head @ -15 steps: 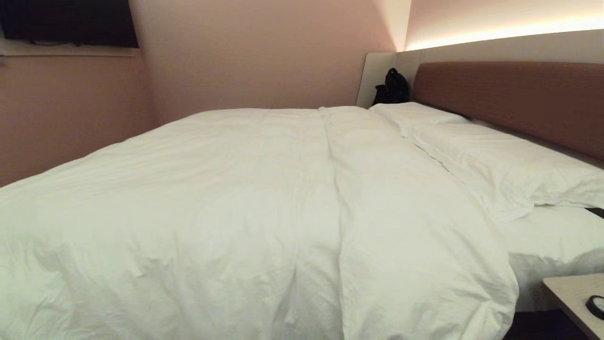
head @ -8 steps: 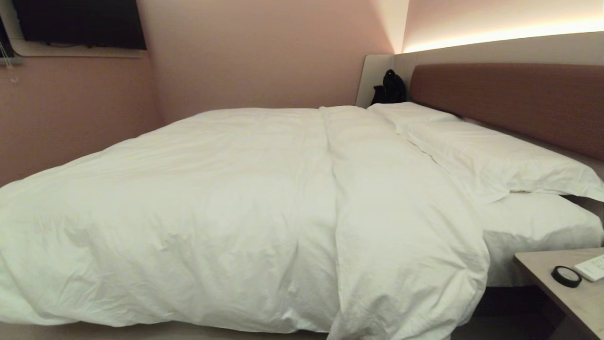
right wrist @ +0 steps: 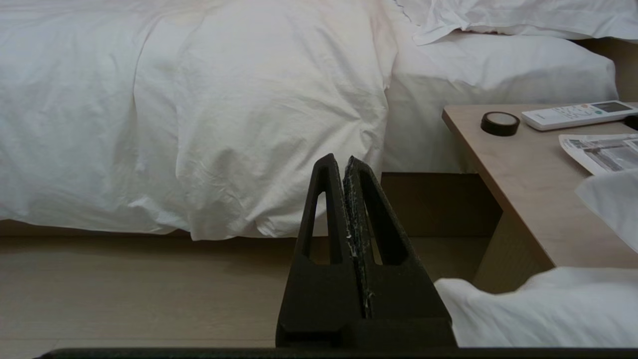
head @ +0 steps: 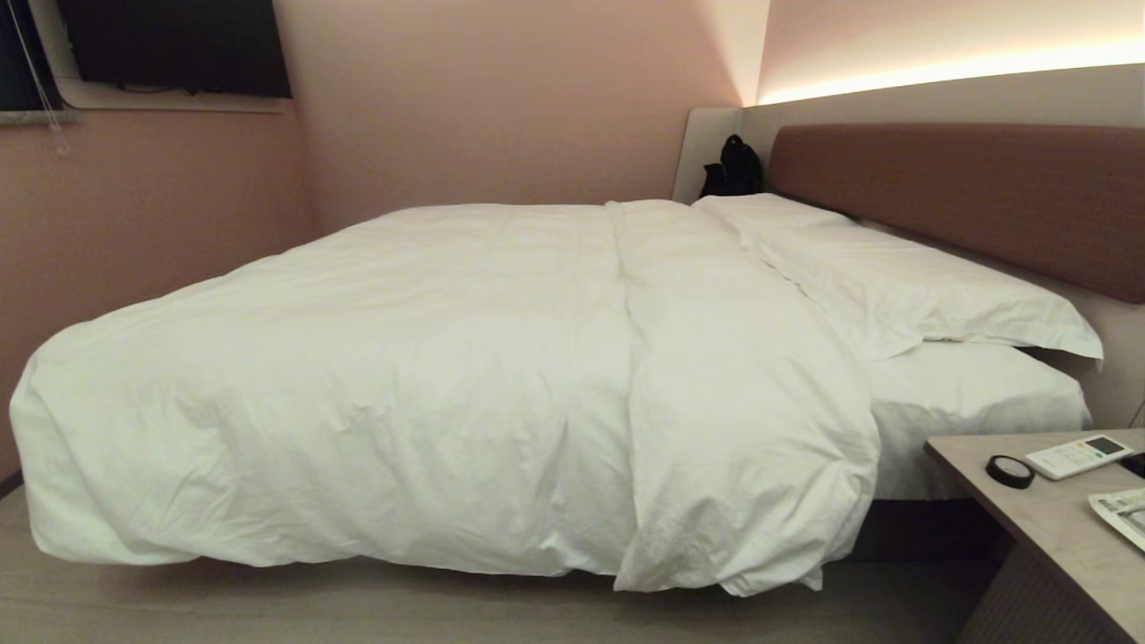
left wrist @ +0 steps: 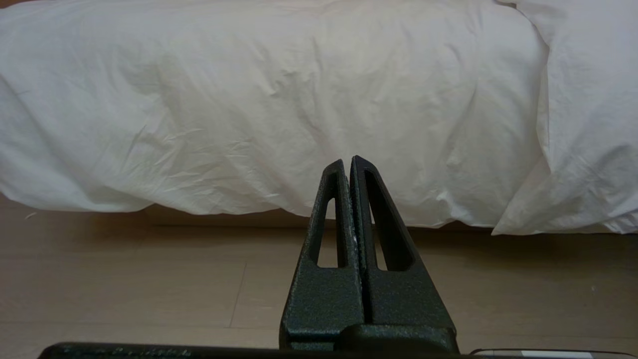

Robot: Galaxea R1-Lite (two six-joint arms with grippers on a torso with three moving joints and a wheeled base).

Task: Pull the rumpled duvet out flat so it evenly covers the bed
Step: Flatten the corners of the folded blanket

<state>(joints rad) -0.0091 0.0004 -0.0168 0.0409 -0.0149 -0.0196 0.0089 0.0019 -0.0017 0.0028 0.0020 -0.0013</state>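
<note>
The white puffy duvet (head: pixel 402 376) lies spread over the bed (head: pixel 971 398), with a long fold running toward the far wall. Its near edge hangs over the side, almost down to the floor. Two pillows (head: pixel 912 286) lie by the reddish-brown headboard (head: pixel 966 197). Neither gripper shows in the head view. In the left wrist view my left gripper (left wrist: pixel 347 160) is shut and empty, low above the floor, short of the duvet's hanging edge (left wrist: pixel 249 99). My right gripper (right wrist: pixel 340 158) is shut and empty too, facing the duvet's corner (right wrist: pixel 224 109).
A wooden nightstand (head: pixel 1038 537) stands at the right with a remote (head: pixel 1078 455), a black round object (head: pixel 1010 470) and printed paper. A white cloth (right wrist: pixel 548 309) lies close beside the right gripper. A black bag (head: pixel 733 167) sits in the far corner. Wooden floor (head: pixel 358 608) runs along the bed.
The whole head view has drawn back from the bed: the floor, the duvet's hanging edge and more of the nightstand have come into view. The duvet itself lies unchanged.
</note>
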